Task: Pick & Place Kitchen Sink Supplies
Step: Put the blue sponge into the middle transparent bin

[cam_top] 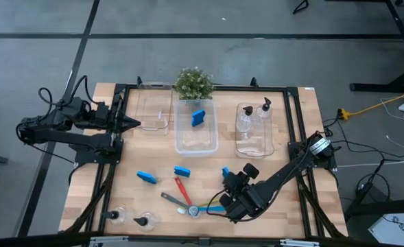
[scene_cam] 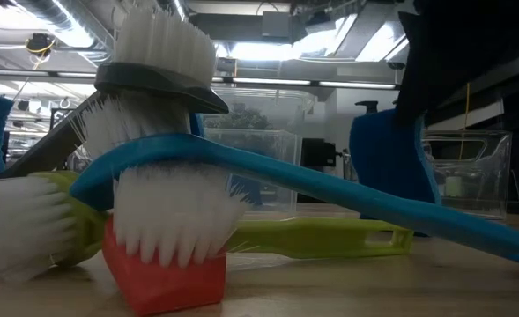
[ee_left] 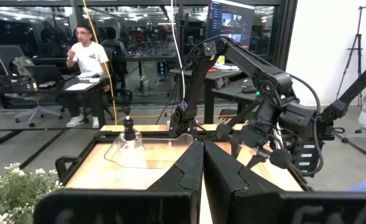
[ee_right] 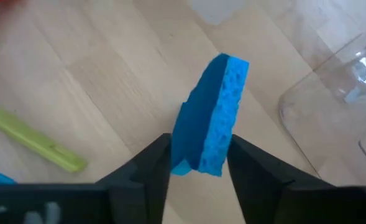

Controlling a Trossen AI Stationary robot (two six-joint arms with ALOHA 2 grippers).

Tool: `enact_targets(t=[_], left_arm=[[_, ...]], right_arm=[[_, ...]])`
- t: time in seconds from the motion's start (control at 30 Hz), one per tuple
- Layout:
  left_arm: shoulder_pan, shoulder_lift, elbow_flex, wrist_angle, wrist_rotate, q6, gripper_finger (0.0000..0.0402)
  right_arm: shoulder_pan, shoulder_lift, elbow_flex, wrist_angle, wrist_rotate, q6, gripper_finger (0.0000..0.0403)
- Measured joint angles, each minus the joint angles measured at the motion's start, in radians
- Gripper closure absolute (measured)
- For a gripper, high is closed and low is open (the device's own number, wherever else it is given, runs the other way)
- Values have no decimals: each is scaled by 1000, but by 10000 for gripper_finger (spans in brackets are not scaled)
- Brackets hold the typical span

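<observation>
My right gripper (cam_top: 228, 177) (ee_right: 199, 143) is near the table's near edge, closing on a blue sponge (cam_top: 225, 171) (scene_cam: 387, 167). Two more sponges (cam_top: 146, 178) (cam_top: 182, 171) stand on edge on the wood, and one (cam_top: 198, 117) leans in the middle bin. The red (cam_top: 182, 189), grey (cam_top: 176, 201), blue (scene_cam: 241, 163) and yellow-green (scene_cam: 312, 236) brushes lie crossed in a pile. Two pump bottles (cam_top: 116, 216) (cam_top: 143, 221) lie by the near edge; two (cam_top: 245, 120) (cam_top: 264, 110) stand in the right bin. My left gripper (cam_top: 134, 123) (ee_left: 201, 149) is shut above the left bin. My right gripper is closing on the blue sponge across its thin side, one finger (ee_right: 155, 155) beside each broad face, at the sponge's end (ee_right: 198, 158) nearest the wrist. The fingers slant down from the table's right. The sponge stands on edge and sticks out past the fingertips.
Three clear bins stand in a row at the far side: left (cam_top: 153, 110), middle (cam_top: 196, 140), right (cam_top: 255, 140). A green potted plant (cam_top: 193, 82) sits behind the middle bin. The brush pile lies just left of my right gripper. People sit at desks beyond the table.
</observation>
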Motion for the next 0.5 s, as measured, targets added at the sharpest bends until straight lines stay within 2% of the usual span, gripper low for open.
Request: enact_targets(t=[0.3, 0.5], left_arm=[[0, 0, 0, 0, 0, 0, 395], [0, 0, 0, 0, 0, 0, 395]], right_arm=[[-4, 0, 0, 18, -2, -69, 382], [-22, 0, 2, 12, -47, -139, 387]])
